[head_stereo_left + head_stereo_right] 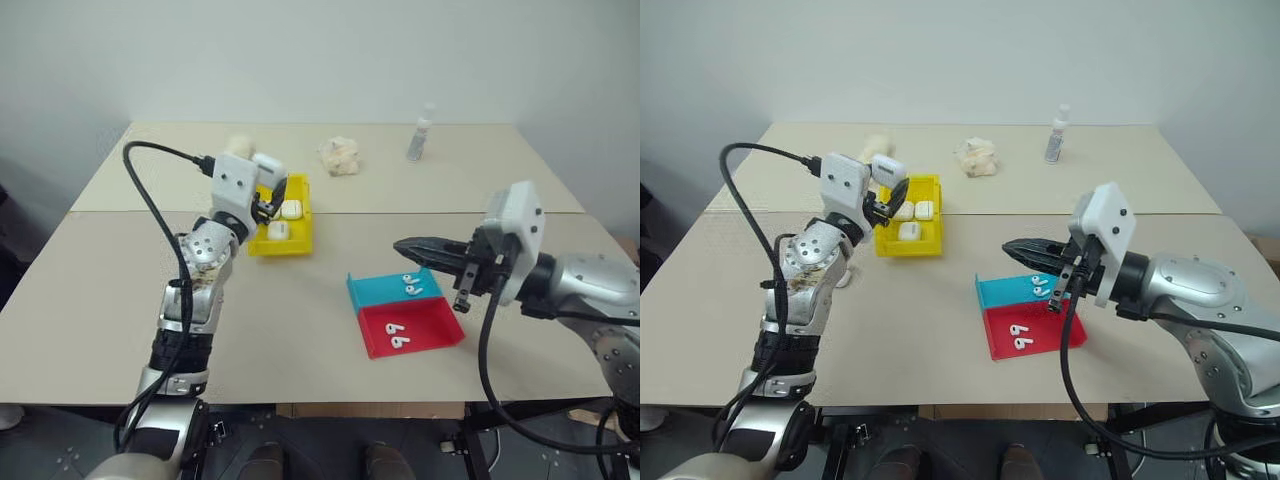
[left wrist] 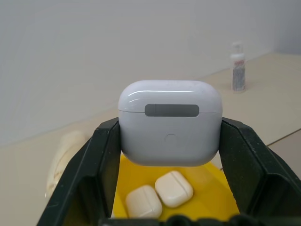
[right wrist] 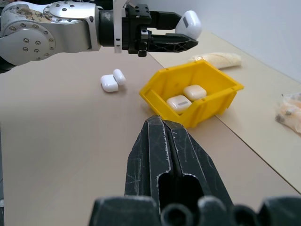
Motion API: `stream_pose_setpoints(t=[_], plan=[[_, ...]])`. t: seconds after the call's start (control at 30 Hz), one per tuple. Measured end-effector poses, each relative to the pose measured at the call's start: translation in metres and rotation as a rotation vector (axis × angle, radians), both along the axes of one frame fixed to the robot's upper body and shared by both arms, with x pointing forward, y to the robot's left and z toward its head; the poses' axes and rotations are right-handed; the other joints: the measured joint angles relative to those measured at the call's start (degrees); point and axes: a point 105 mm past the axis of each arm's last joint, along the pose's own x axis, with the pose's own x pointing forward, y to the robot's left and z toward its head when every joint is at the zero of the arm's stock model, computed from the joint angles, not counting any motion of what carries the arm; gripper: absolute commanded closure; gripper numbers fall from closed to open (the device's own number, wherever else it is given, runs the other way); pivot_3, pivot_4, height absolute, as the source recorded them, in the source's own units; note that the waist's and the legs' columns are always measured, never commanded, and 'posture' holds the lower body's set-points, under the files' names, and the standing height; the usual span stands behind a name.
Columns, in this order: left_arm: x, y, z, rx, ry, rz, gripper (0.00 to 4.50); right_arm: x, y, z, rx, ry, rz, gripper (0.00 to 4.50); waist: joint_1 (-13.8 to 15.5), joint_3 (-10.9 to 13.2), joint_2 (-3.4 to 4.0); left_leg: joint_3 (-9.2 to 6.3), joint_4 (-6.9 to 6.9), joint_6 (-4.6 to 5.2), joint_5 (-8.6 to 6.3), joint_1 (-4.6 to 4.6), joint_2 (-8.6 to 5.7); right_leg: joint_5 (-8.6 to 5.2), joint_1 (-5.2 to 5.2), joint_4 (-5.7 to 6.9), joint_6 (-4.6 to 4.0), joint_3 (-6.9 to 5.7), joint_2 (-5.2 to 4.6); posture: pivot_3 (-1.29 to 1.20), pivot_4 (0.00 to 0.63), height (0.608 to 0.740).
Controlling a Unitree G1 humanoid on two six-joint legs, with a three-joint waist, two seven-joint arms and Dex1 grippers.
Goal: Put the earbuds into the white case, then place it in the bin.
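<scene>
White case (image 2: 169, 123) clamped between the two black fingers of left hand (image 3: 181, 33), lid shut, held in the air above yellow bin (image 1: 299, 236) at upper left of centre in the head views. Sides of case hidden behind the fingers in the left wrist view; in the left eye view mostly masked by the wrist housing. Bin already holding three other white cases (image 3: 187, 97) side by side on its floor; near wall hiding their lower parts from the right wrist view. One more small white case (image 3: 112, 81) lying on counter (image 1: 120, 300) beside the bin, lid open, blocked by the left arm in the head views.

Right hand (image 1: 412, 248) at right of centre, fingers pressed together, empty, hovering level over teal tray (image 1: 365, 290). Earbuds: one pair (image 1: 411, 286) in the teal tray, another pair (image 1: 396, 334) in red tray (image 1: 435, 335) just below it; trays touching edge to edge. Stems too small to tell which way each bud faces. Far side of the teal tray partly covered by the right hand in the right eye view.

Upper part of frame: crumpled pale wad (image 1: 339, 156), small clear bottle (image 1: 421, 134) standing upright, pale oblong lump (image 1: 872, 146) behind the left wrist, hard to identify.
</scene>
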Motion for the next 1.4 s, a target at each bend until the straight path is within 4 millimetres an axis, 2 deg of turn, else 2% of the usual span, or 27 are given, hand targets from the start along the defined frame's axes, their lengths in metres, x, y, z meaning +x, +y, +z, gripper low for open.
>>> stream_pose_setpoints(t=[0.17, 0.37, 0.4, 0.5, 0.6, 0.77, 0.87, 1.0, 1.2, 1.4], plan=[[0.024, -0.016, -0.013, 0.062, 0.035, 0.015, 1.71, -0.002, -0.005, -0.004, -0.021, 0.0, -0.058, 4.44, 0.58, 0.0, -0.01, 0.1, 0.02, -0.01, 0.01, 0.01, -0.04, 0.0, 0.01, -0.02, 0.0, -0.01, -0.02, 0.0, 0.15, 0.74], [0.047, -0.014, -0.032, 0.096, 0.081, 0.08, 1.71, -0.008, -0.008, -0.008, -0.027, 0.001, -0.109, 4.44, 0.6, -0.01, -0.02, 0.32, -0.01, -0.01, 0.0, -0.09, -0.03, 0.01, -0.05, 0.02, 0.01, -0.04, -0.02, 0.0, 0.15, 0.74], [0.048, -0.013, -0.036, 0.096, 0.095, 0.083, 0.99, -0.01, -0.008, -0.01, -0.029, 0.008, -0.109, 4.5, 0.59, -0.01, -0.02, 0.39, 0.0, -0.01, 0.0, -0.1, -0.03, 0.01, -0.06, 0.03, 0.01, -0.03, -0.02, 0.0, 0.15, 0.74], [0.051, -0.014, -0.05, 0.088, 0.136, 0.078, 0.18, -0.011, -0.01, -0.015, -0.046, 0.029, -0.122, 4.5, 0.64, -0.01, -0.02, 0.41, 0.04, -0.01, 0.01, -0.11, -0.04, 0.02, -0.05, 0.01, 0.03, -0.03, -0.04, 0.0, 0.15, 0.74], [0.053, -0.016, -0.053, 0.076, 0.156, 0.079, 0.06, -0.011, -0.012, -0.015, -0.065, 0.027, -0.126, 4.5, 0.68, -0.01, -0.03, 0.41, 0.04, -0.01, 0.01, -0.11, -0.04, 0.02, -0.06, 0.01, 0.03, -0.05, -0.03, 0.0, 0.15, 0.74], [0.051, -0.017, -0.044, 0.073, 0.114, 0.066, 0.06, -0.011, -0.014, -0.015, -0.088, 0.035, -0.122, 4.5, 0.57, -0.01, -0.03, 0.42, 0.02, -0.01, 0.01, -0.13, -0.03, 0.02, -0.05, 0.03, 0.04, -0.04, -0.03, 0.0, 0.15, 0.74], [0.038, -0.02, -0.033, 0.061, 0.057, -0.023, 0.06, -0.01, -0.015, -0.016, -0.09, 0.047, -0.115, 4.5, 0.5, -0.01, -0.02, 0.42, 0.01, -0.02, 0.01, -0.14, -0.02, 0.02, -0.07, 0.05, 0.04, -0.03, -0.03, 0.0, 0.15, 0.74], [-0.006, -0.023, -0.028, 0.011, 0.059, -0.339, 0.06, -0.012, -0.023, -0.02, -0.133, 0.068, -0.107, 4.5, 0.0, -0.02, -0.01, 0.35, -0.01, -0.04, 0.02, -0.13, 0.03, 0.02, -0.1, 0.05, 0.03, -0.01, -0.01, 0.0, 0.15, 0.74], [-0.065, -0.007, -0.018, 0.14, 0.088, -0.594, 0.06, -0.02, -0.055, -0.022, -0.244, 0.095, -0.114, 4.5, -0.07, -0.03, 0.01, 0.33, 0.02, -0.02, 0.01, 0.11, 0.04, 0.02, 0.11, -0.04, 0.03, 0.02, -0.01, 0.0, 0.15, 0.74], [-0.101, 0.011, -0.012, 0.191, 0.154, -0.716, 0.06, -0.027, -0.082, -0.02, -0.339, 0.09, -0.098, 4.5, -0.19, -0.04, 0.03, 0.32, -0.01, 0.02, -0.01, 0.34, 0.08, 0.0, 0.37, -0.13, 0.02, 0.01, 0.03, 0.0, 0.15, 0.74]])
